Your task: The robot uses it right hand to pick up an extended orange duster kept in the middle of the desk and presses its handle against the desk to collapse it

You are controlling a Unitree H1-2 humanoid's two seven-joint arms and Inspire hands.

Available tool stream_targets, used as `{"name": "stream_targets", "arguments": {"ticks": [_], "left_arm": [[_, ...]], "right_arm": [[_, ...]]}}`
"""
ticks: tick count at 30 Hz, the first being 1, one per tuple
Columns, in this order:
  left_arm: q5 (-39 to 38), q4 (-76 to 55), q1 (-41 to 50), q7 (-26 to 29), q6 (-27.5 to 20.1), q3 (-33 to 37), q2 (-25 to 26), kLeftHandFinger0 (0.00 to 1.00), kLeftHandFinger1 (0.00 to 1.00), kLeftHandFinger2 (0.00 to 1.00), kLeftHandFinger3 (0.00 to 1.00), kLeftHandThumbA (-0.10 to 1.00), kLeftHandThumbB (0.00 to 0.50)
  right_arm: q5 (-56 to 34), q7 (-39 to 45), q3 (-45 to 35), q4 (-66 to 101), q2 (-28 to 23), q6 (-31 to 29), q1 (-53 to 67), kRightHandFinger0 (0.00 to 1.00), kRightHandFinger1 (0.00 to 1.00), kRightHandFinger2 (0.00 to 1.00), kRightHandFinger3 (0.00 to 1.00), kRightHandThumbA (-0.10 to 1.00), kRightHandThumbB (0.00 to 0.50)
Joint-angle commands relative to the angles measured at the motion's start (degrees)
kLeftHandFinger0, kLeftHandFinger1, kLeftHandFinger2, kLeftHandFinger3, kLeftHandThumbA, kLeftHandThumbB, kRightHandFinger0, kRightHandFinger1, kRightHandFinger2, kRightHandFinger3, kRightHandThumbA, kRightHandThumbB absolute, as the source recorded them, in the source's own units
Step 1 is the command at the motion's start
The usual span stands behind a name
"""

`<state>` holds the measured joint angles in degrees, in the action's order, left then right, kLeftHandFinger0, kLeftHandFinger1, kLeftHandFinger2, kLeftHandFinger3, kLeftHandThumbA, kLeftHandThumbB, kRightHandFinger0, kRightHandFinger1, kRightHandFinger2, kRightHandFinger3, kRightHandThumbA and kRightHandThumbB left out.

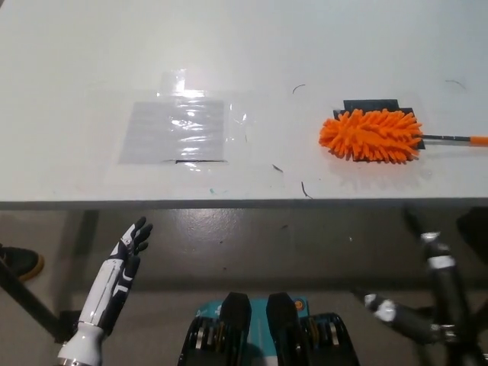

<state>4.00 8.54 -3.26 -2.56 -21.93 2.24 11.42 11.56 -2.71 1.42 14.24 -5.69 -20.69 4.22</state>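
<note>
1. The orange duster [371,135] lies flat on the white desk [244,46], toward its right side. Its fluffy head rests over a dark patch [371,105], and its thin handle [455,139] runs off the picture's right edge.
2. The left hand [130,248] rests below the desk's near edge at lower left, holding nothing, its fingers [140,229] slightly apart.
3. The right hand is blurred. It shows at lower right, below the desk, its thumb and a finger spread wide apart.
4. A clear plastic sheet [175,130] is taped near the middle of the desk, well apart from the duster.
5. The duster looks light. Its head is soft and would squash, giving a poor hold.
6. The handle looks stiff, thin and probably smooth, so the best hold is likely around the handle, firm enough to press its end against the desk.
</note>
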Motion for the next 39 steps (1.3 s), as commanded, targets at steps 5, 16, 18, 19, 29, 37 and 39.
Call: {"name": "stream_targets", "arguments": {"ticks": [5,16,18,19,29,37,39], "left_arm": [[-0.3,-0.1,-0.5,-0.4,-4.8,-0.1,0.0,1.00,1.00,1.00,1.00,1.00,0.212],[-0.6,-0.3,-0.5,-0.5,-4.5,-0.3,0.2,1.00,1.00,1.00,1.00,1.00,0.189],[-0.7,0.1,-0.5,-0.4,-4.7,-0.3,0.1,1.00,1.00,1.00,1.00,1.00,0.184],[-0.8,0.0,-0.5,-0.4,-4.6,-0.3,0.0,1.00,1.00,1.00,1.00,1.00,0.186],[-0.6,-0.4,0.0,-0.6,-3.8,0.0,-0.1,1.00,1.00,1.00,1.00,1.00,0.200],[-1.1,-0.3,1.1,-0.6,-4.4,-0.1,-0.5,1.00,1.00,1.00,1.00,1.00,0.180],[-1.1,-0.3,1.4,-0.5,-4.8,-0.2,-0.5,1.00,1.00,1.00,1.00,1.00,0.177]], "right_arm": [[4.3,3.5,-5.6,11.1,-6.4,8.8,-12.9,1.00,1.00,1.00,1.00,1.00,0.296],[8.2,20.1,-0.4,2.8,-22.2,32.1,-36.3,1.00,1.00,1.00,1.00,1.00,0.326],[9.7,23.3,2.2,-0.7,-24.1,34.9,-40.6,1.00,1.00,1.00,1.00,1.00,0.283],[10.7,24.5,3.7,-3.4,-25.0,34.7,-42.8,1.00,1.00,1.00,1.00,1.00,0.275],[12.9,33.8,16.5,-28.5,-27.9,35.6,-59.7,1.00,1.00,1.00,1.00,1.00,0.328],[15.1,33.4,23.5,-44.7,-25.4,33.1,-67.2,1.00,1.00,1.00,1.00,1.00,0.364],[16.4,32.9,25.4,-50.7,-23.9,32.0,-69.5,1.00,1.00,1.00,1.00,1.00,0.360]]}}
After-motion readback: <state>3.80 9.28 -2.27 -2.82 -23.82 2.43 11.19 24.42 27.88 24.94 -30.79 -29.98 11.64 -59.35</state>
